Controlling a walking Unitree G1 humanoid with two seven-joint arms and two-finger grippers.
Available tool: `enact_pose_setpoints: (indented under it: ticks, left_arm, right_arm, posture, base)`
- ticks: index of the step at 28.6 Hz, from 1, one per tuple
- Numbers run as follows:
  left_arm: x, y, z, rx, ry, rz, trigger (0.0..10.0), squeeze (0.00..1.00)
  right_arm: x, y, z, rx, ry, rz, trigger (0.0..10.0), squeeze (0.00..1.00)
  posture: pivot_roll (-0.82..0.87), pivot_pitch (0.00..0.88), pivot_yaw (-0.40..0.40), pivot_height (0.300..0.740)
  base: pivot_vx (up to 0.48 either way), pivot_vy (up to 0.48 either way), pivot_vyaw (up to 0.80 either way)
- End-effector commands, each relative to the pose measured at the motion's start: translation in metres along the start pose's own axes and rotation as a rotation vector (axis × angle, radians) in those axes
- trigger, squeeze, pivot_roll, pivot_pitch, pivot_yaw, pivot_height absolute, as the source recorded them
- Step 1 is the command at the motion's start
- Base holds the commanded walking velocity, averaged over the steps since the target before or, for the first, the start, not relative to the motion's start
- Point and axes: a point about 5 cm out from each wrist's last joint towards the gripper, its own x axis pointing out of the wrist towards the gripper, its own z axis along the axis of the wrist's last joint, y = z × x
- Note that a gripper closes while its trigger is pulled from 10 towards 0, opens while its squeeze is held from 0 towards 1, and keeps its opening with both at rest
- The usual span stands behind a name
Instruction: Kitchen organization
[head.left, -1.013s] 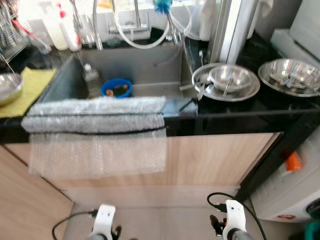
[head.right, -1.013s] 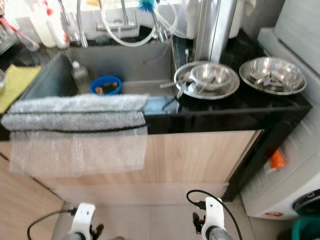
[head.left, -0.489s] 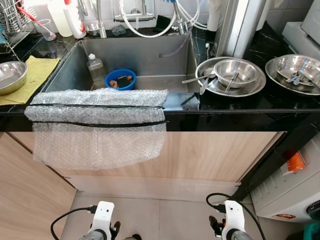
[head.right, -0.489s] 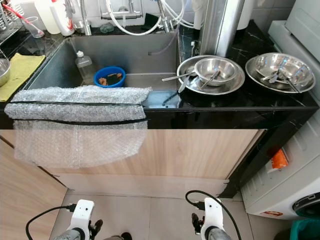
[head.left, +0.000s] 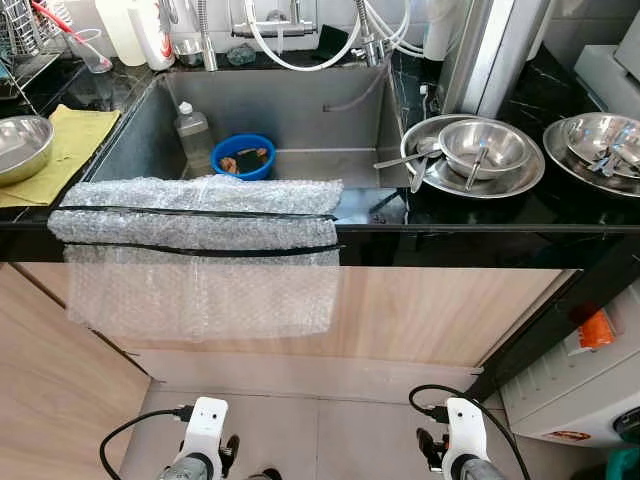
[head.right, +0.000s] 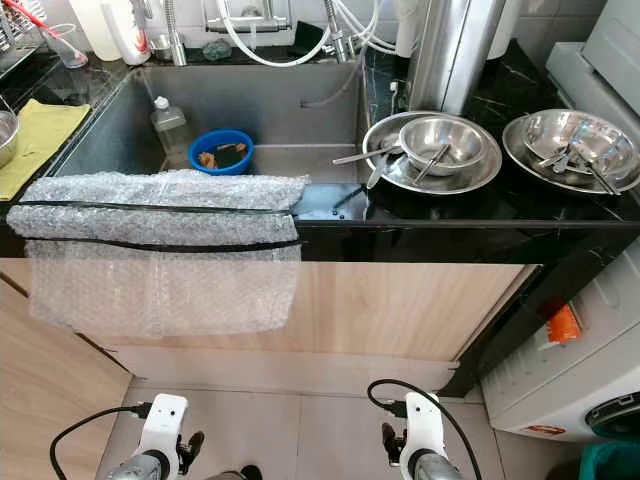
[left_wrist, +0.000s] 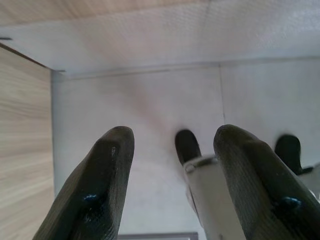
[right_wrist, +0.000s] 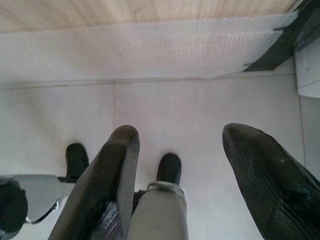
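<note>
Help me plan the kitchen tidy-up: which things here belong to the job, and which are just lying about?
Job:
- steel bowls and plates
- second bowl stack
- blue bowl in sink
- bottle

Lying about:
- bubble wrap
- yellow cloth

Glossy black counter (head.left: 500, 215), steel bowls (head.left: 485, 148)

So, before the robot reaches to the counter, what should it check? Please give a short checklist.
1. Left hand empty and open: ok, it hangs low over the floor.
2. Right hand empty and open: ok, also low over the floor.
3. Sink free of items: not ok, a blue bowl and a bottle are in it.
4. Bubble wrap secure on the counter edge: cannot tell, it drapes over the front.
5. Steel dishes stable: ok, stacked flat right of the sink, utensils inside.
</note>
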Motion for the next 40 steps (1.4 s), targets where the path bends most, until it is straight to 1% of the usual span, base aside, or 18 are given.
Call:
enact_pose_setpoints:
  ticks: [1, 6, 7, 9, 10, 12, 15, 16, 17, 20, 23, 26, 31, 34, 36, 37, 39, 40]
  left_arm:
    - [-0.003, 0.010, -0.004, -0.009, -0.010, 0.029, 10.0, 0.00]
    - [-0.004, 0.020, 0.010, -0.057, -0.127, 0.082, 10.0, 0.00]
    - [-0.004, 0.020, 0.010, -0.057, -0.127, 0.082, 10.0, 0.00]
    - [-0.006, 0.023, 0.020, -0.055, -0.219, 0.093, 10.0, 0.00]
    - [-0.006, 0.023, 0.020, -0.055, -0.219, 0.093, 10.0, 0.00]
    - [-0.011, 0.023, 0.023, -0.055, -0.292, 0.097, 10.0, 0.00]
    - [-0.016, 0.023, 0.024, -0.057, -0.340, 0.106, 10.0, 0.00]
    - [-0.018, 0.023, 0.024, -0.061, -0.351, 0.113, 10.0, 0.00]
    - [-0.022, 0.025, 0.024, -0.074, -0.380, 0.134, 10.0, 0.00]
    - [-0.029, 0.027, 0.024, -0.079, -0.415, 0.154, 10.0, 0.00]
    - [-0.037, 0.029, 0.024, -0.082, -0.439, 0.174, 10.0, 0.00]
    - [-0.051, 0.035, 0.029, -0.086, -0.489, 0.210, 10.0, 0.00]
    - [-0.062, 0.038, 0.036, -0.087, -0.526, 0.233, 10.0, 0.00]
    - [-0.066, 0.041, 0.046, -0.091, -0.555, 0.253, 10.0, 0.00]
    - [-0.073, 0.051, 0.077, -0.114, -0.648, 0.317, 10.0, 0.00]
    - [-0.079, 0.057, 0.100, -0.127, -0.721, 0.352, 10.0, 0.00]
    - [-0.081, 0.059, 0.108, -0.130, -0.743, 0.360, 10.0, 0.00]
    - [-0.084, 0.061, 0.124, -0.138, -0.786, 0.369, 10.0, 0.00]
  right_arm:
    - [-0.001, 0.001, -0.004, 0.007, -0.004, -0.012, 10.0, 0.00]
    - [-0.002, -0.001, -0.004, 0.008, -0.039, -0.051, 10.0, 0.00]
    - [-0.002, -0.001, -0.004, 0.008, -0.039, -0.051, 10.0, 0.00]
    - [-0.003, -0.003, -0.003, -0.004, -0.064, -0.077, 10.0, 0.00]
    - [-0.003, -0.003, -0.003, -0.004, -0.064, -0.077, 10.0, 0.00]
    - [-0.004, -0.004, -0.003, -0.001, -0.092, -0.109, 10.0, 0.00]
    - [-0.005, -0.004, -0.002, -0.010, -0.115, -0.126, 10.0, 0.00]
    - [-0.007, -0.010, 0.000, -0.025, -0.152, -0.138, 10.0, 0.00]
    - [-0.019, -0.031, 0.010, -0.047, -0.317, -0.152, 10.0, 0.00]
    - [-0.035, -0.038, 0.023, -0.045, -0.490, -0.134, 10.0, 0.00]
    - [-0.043, -0.041, 0.026, -0.067, -0.539, -0.140, 10.0, 0.00]
    - [-0.061, -0.046, 0.034, -0.087, -0.620, -0.160, 10.0, 0.00]
    - [-0.077, -0.047, 0.040, -0.093, -0.667, -0.173, 10.0, 0.00]
    - [-0.085, -0.048, 0.049, -0.111, -0.698, -0.181, 10.0, 0.00]
    - [-0.096, -0.047, 0.077, -0.123, -0.782, -0.196, 10.0, 0.00]
    - [-0.104, -0.046, 0.100, -0.126, -0.851, -0.205, 10.0, 0.00]
    - [-0.106, -0.045, 0.109, -0.117, -0.875, -0.205, 10.0, 0.00]
    - [-0.110, -0.043, 0.126, -0.117, -0.916, -0.203, 10.0, 0.00]
  posture:
    - [-0.01, 0.098, 0.040, 0.740]
    - [-0.02, 0.085, 0.047, 0.740]
    - [-0.02, 0.085, 0.047, 0.740]
    - [-0.02, 0.075, 0.052, 0.740]
    - [-0.02, 0.075, 0.052, 0.740]
    - [-0.02, 0.071, 0.055, 0.740]
    - [-0.03, 0.068, 0.057, 0.740]
    - [-0.04, 0.065, 0.057, 0.740]
    - [-0.04, 0.064, 0.057, 0.740]
    - [-0.04, 0.059, 0.058, 0.740]
    - [-0.04, 0.053, 0.059, 0.740]
    - [-0.04, 0.051, 0.059, 0.740]
    - [-0.04, 0.055, 0.059, 0.740]
    - [-0.03, 0.075, 0.058, 0.740]
    - [-0.03, 0.102, 0.055, 0.740]
    - [-0.03, 0.107, 0.054, 0.740]
    - [-0.03, 0.109, 0.053, 0.740]
    - [-0.03, 0.114, 0.053, 0.740]
  base:
    - [0.000, 0.000, 0.00]
    - [0.000, 0.000, 0.00]
    - [0.000, 0.000, 0.00]
    - [0.000, 0.000, 0.00]
    - [0.000, 0.000, 0.00]
    - [0.000, 0.000, 0.00]
    - [0.000, 0.000, 0.00]
    - [0.000, 0.000, 0.00]
    - [0.000, 0.000, 0.00]
    - [0.000, 0.000, 0.00]
    - [0.000, 0.000, 0.00]
    - [0.000, 0.000, 0.00]
    - [0.000, 0.000, 0.00]
    - [0.000, 0.000, 0.00]
    - [0.000, 0.000, 0.00]
    - [0.000, 0.000, 0.00]
    - [0.000, 0.000, 0.00]
    - [0.000, 0.000, 0.00]
